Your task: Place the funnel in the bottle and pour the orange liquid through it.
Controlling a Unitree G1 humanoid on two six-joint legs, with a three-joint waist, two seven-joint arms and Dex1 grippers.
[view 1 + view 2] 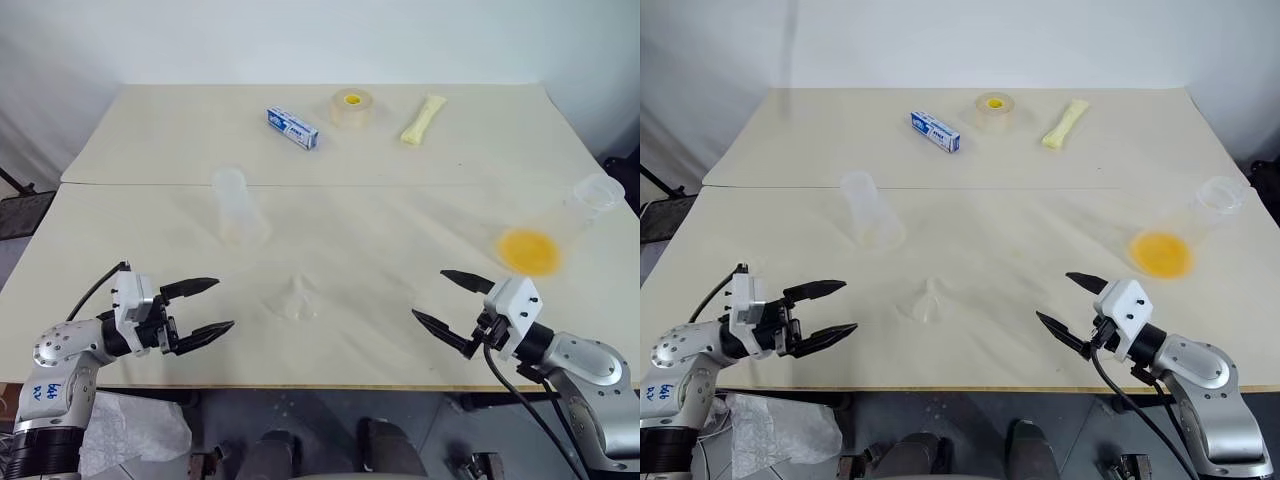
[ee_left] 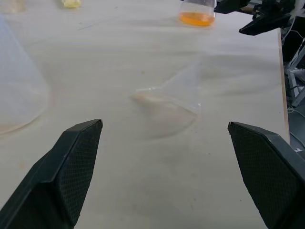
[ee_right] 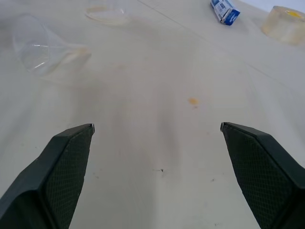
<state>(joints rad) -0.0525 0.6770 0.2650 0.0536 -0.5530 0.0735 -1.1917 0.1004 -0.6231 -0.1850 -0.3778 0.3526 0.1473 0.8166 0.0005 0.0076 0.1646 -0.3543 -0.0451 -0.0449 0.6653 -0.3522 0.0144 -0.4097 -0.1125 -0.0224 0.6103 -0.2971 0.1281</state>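
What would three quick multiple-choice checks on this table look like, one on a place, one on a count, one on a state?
1. Where is the funnel?
A. on the table between the two pincers
B. in the bottle
C. beside the tape roll

2. How many items lie along the table's far edge?
A. one
B. three
C. five

3. How are the pincers?
A. both open and empty
B. left shut on the funnel
C. right shut on the cup

Answers:
1 A, it lies on its side near the front edge.
2 B, blue box, tape roll, pale yellow packet.
3 A, left pincer and right pincer both gape, holding nothing.
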